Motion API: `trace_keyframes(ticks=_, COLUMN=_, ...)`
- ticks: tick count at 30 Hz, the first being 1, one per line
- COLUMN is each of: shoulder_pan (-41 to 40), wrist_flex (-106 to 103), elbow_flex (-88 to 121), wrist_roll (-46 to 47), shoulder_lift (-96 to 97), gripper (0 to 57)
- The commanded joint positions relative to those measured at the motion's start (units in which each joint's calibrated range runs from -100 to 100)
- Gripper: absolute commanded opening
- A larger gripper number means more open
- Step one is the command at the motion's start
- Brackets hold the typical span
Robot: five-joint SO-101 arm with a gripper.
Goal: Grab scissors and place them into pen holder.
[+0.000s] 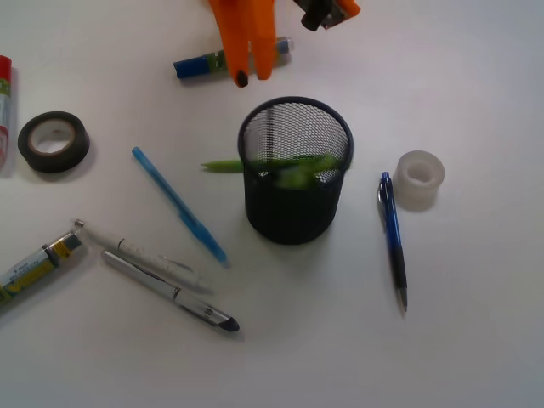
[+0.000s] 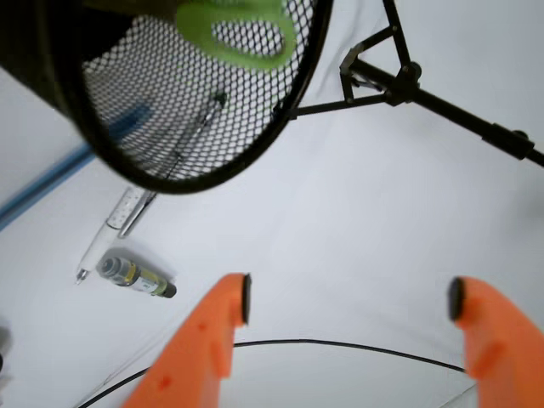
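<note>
Surface: white table [image 1: 476,340] | Light: even, soft shadows cast | Stand: black tripod [image 2: 399,81] seen in wrist view

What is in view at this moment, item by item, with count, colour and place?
pen holder: 1, black mesh, table centre
scissors: 1, lime-green handles, inside the pen holder
green pen: 1, showing left of the holder, rest hidden behind the mesh
light blue pen: 1, left of holder
dark blue pen: 1, right of holder
clear tape roll: 1, translucent white, far right
black tape roll: 1, far left
white pen: 1, lower left
silver pen: 1, beside the white pen
yellow-labelled tube: 1, lower left edge
red-and-white stick: 1, left edge
blue marker: 1, top, behind the gripper
gripper: 1, orange, open, empty, above the holder
</note>
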Motion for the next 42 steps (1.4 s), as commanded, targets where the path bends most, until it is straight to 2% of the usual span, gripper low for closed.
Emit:
trace_keyframes(ticks=1, shoulder_pan=0.24, wrist_flex=-2.19, elbow_flex=0.12, wrist_roll=-0.29, shoulder_lift=-2.53, gripper=31.3)
trace_keyframes(ticks=7, shoulder_pan=2.11, wrist_flex=4.99, elbow_flex=-7.03, wrist_roll=-2.15, shoulder_lift=-2.7, gripper=31.3)
trace_keyframes(ticks=13, shoulder_pan=6.44, wrist_flex=39.37, elbow_flex=-20.98, wrist_roll=-9.82, shoulder_lift=-6.61, gripper=31.3)
trace_keyframes(ticks=16, shoulder_pan=6.37, wrist_flex=45.23, elbow_flex=-18.53, wrist_roll=-13.14, shoulder_lift=-14.26, gripper=31.2)
trace_keyframes(ticks=21, shoulder_pan=3.0, wrist_flex=42.96, elbow_flex=1.3, wrist_roll=-14.36, shoulder_lift=-35.51, gripper=31.2)
trace_keyframes(ticks=29, shoulder_pan=-0.21, wrist_flex=20.3, elbow_flex=44.06, wrist_roll=-8.84, shoulder_lift=-64.67, gripper=31.2)
trace_keyframes(ticks=36, shoulder_pan=-0.14, wrist_flex=19.25, elbow_flex=61.99, wrist_roll=-8.4, shoulder_lift=-79.63, gripper=31.0)
trace_keyframes(ticks=37, shoulder_pan=-0.14, wrist_flex=19.42, elbow_flex=63.35, wrist_roll=-8.4, shoulder_lift=-79.03, gripper=30.2)
trace_keyframes(ticks=39, shoulder_pan=-0.59, wrist_flex=20.04, elbow_flex=65.16, wrist_roll=-8.45, shoulder_lift=-78.27, gripper=21.8)
trace_keyframes(ticks=42, shoulder_pan=-0.51, wrist_flex=23.19, elbow_flex=64.62, wrist_roll=-8.69, shoulder_lift=-78.95, gripper=5.5)
